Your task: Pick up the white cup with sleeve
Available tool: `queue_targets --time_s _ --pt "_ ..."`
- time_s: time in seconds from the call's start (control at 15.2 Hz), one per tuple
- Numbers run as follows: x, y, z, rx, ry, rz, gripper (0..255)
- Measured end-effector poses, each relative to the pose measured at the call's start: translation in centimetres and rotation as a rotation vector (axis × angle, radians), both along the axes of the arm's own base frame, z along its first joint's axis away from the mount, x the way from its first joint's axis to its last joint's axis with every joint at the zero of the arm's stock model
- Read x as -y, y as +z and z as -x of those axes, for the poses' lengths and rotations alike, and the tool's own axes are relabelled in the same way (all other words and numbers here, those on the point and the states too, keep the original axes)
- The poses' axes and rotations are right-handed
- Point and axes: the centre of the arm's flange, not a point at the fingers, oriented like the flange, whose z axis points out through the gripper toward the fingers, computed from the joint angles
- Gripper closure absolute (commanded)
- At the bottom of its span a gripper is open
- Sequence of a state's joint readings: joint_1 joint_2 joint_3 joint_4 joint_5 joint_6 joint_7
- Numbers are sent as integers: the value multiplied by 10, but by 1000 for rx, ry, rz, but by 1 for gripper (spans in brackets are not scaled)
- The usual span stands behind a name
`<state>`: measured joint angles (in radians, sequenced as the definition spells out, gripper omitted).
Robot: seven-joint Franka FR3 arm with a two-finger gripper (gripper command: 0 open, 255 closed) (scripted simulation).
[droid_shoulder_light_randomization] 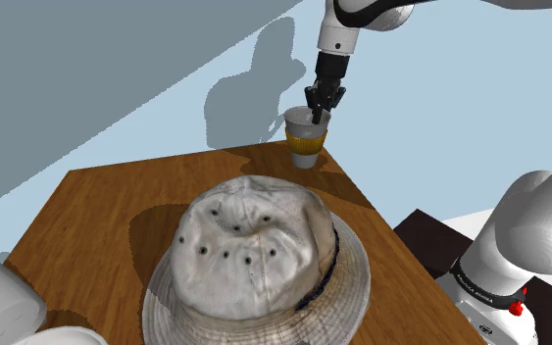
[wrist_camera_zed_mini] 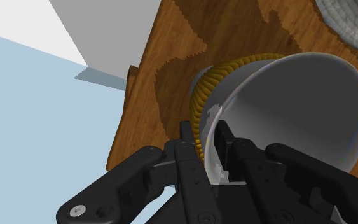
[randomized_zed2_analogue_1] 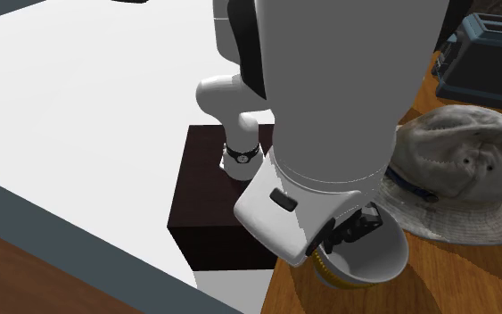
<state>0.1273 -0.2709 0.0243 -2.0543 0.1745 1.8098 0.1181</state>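
Franka arm [droid_shoulder_light_randomization: 345,34] reaches down, wrist near-vertical, over the table's [droid_shoulder_light_randomization: 97,211] far corner in the shoulder view (beyond the hat [droid_shoulder_light_randomization: 254,260]), where the cup [droid_shoulder_light_randomization: 305,140] stands. Gripper [droid_shoulder_light_randomization: 321,110] pinches its rim, one finger inside, one outside.

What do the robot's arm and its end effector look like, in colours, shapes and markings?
The arm has rounded white links with dark joints; a black ring bears white lettering, beside a red spot. The end effector is all black, with two fingers and screws.
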Motion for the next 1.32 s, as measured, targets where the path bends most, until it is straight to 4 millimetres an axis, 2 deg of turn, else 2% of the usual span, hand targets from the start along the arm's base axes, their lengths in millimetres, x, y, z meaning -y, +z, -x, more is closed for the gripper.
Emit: queue_targets --time_s 0.4,1.32 --pt "0 6 -1 -1 0 0 255" --pt "0 76 0 -1 0 0 255"
